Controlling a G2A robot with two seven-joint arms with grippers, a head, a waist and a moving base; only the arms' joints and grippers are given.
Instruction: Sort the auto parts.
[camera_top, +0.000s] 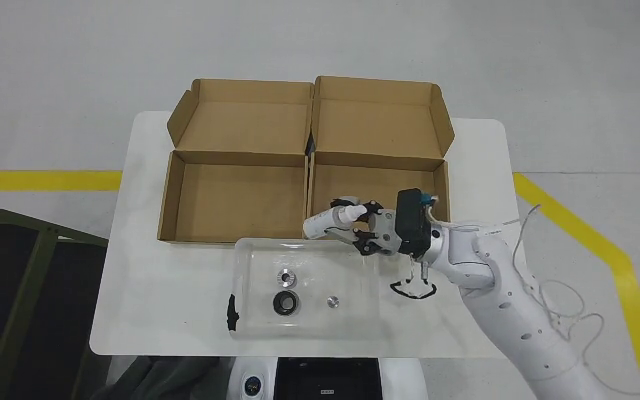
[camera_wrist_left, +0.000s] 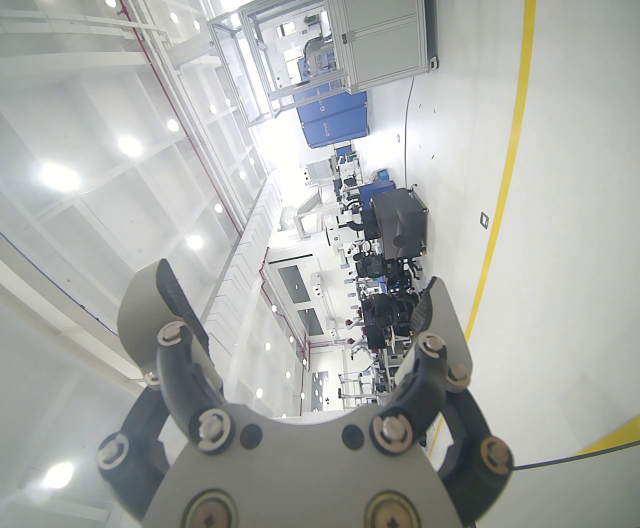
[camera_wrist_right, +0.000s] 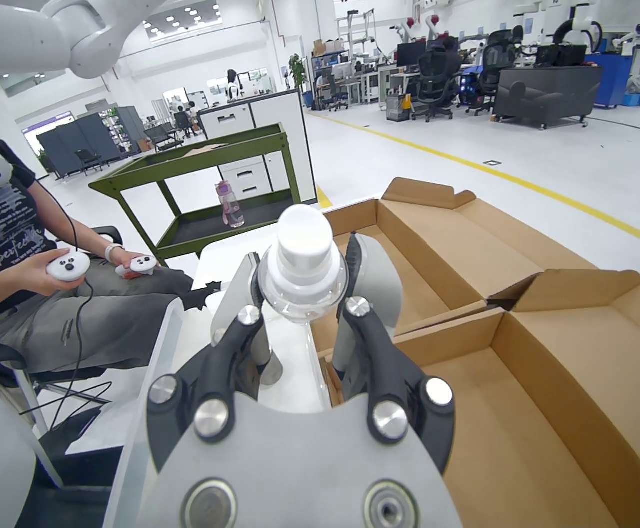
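Two open cardboard boxes sit side by side at the far half of the white table (camera_top: 140, 300): left box (camera_top: 235, 205), right box (camera_top: 400, 185), lids folded back. A clear tray (camera_top: 345, 318) lies in front of them, nearer the robot.

R gripper (camera_top: 350, 225) is clamped on a white cylindrical part (camera_top: 325, 222) w/ a clear flange. In the wrist view the fingers (camera_wrist_right: 240, 295) press on either side of that flange and the white cap (camera_wrist_right: 304, 235) points back toward the palm. From the top view the part is held level, pointing to the robot's left, over the right box's near-left corner, just by the tray's far rim.

In the tray: a silver round part (camera_top: 288, 277), a black ring (camera_top: 286, 303) right below it, and a small silver piece (camera_top: 333, 300) off to the side, all apart. A black bit (camera_top: 232, 312) is at the tray's left edge; can't tell if it's inside or outside. A black looped piece (camera_top: 413, 290) hangs from the R gripper just right of the tray, under the R arm.

L gripper (camera_wrist_left: 300, 310) is spread wide w/ nothing between the pads, aimed away from the table at the hall.
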